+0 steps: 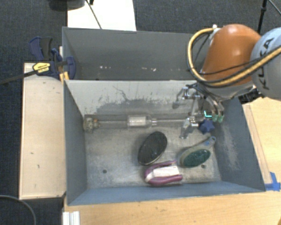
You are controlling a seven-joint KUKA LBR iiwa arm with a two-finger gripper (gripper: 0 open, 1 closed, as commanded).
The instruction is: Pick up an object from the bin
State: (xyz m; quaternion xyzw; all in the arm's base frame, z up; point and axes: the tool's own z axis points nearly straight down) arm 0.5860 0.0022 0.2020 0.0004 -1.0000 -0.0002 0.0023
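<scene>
Gripper: your gripper [187, 111] hangs low at the far right of the bin [126, 55]. Its jaws look spread, with nothing between them.
Nearest thing: the clear tube [138, 121] lies left to right along the far part of the floor. Its right metal end sits about under the nearer finger.
Also close: the green oval brush [195, 158] lies just nearer than the gripper, its bluish handle pointing up toward it. The black oval pad [152, 147] and the purple-and-white piece [164, 173] lie nearer and further left, apart from the gripper.
Step in hand: lining up for a grasp, by my reading. Nothing is lifted yet.
Do it well: the tube is thin and round, so straddle it across its length. Avoid the very end cap, where it would likely pivot out. Shift a little left before you close.
Watch: the right wall [236, 139] is near, and the brush handle may catch a finger on the way down.
</scene>
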